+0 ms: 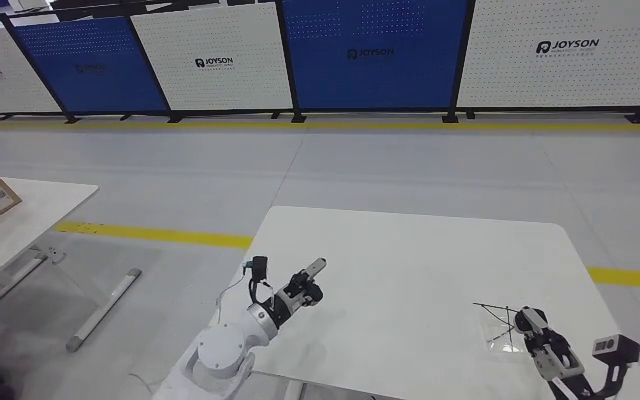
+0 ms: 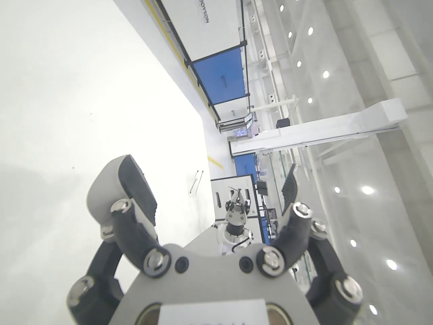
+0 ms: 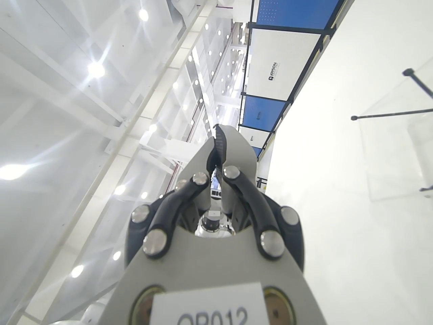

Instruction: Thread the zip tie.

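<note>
Thin black zip ties [image 1: 495,314] lie on a clear plastic sheet [image 1: 500,338] near the table's right front corner. In the right wrist view the zip ties [image 3: 389,114] rest on the clear sheet [image 3: 389,164], off to the side of my right gripper [image 3: 219,143], which is shut on another thin black zip tie. In the top view that right gripper [image 1: 523,318] sits just right of the ties. My left gripper [image 2: 213,184] is open and holds nothing. It hovers over the table's left front part [image 1: 314,268], far from the zip ties [image 2: 196,181].
The white table [image 1: 400,260] is bare between the two arms. Another white table [image 1: 40,210] stands to the left, across a floor gap. Blue and white panels [image 1: 370,50] line the back of the room.
</note>
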Robot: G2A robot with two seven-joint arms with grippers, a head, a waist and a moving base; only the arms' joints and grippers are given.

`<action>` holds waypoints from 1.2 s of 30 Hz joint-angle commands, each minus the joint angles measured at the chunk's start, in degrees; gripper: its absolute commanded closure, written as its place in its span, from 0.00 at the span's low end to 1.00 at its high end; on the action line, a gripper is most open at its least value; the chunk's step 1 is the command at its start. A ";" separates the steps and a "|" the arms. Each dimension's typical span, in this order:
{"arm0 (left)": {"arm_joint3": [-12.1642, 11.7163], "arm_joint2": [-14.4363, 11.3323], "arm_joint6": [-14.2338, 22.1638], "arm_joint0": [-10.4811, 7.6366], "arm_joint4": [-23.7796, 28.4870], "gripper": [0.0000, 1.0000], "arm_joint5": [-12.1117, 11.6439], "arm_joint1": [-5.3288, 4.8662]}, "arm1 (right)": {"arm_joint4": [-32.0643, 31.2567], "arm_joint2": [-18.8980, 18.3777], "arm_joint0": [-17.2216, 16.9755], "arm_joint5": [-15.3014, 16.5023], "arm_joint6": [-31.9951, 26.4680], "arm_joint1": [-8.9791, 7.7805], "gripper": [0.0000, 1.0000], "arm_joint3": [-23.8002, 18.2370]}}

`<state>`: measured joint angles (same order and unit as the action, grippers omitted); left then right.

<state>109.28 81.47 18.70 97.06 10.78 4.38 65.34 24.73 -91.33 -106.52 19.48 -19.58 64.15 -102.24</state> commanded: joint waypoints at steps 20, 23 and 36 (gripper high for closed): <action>-3.87 -4.36 15.05 -2.67 6.55 0.00 -4.38 -0.23 | -11.64 11.93 4.46 0.00 6.89 2.13 1.00 -0.76; -5.89 -5.26 15.14 -3.85 8.18 0.00 -5.75 -0.08 | -13.89 13.99 5.82 -1.72 6.37 2.34 1.00 1.08; -6.66 -5.50 16.70 -4.17 11.55 0.00 -5.85 -0.03 | -11.34 14.93 6.12 -0.23 5.74 2.59 1.00 1.07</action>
<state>103.05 75.99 34.25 93.14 20.20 -1.32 65.31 11.96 -76.79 -100.56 18.19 -13.71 66.61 -101.22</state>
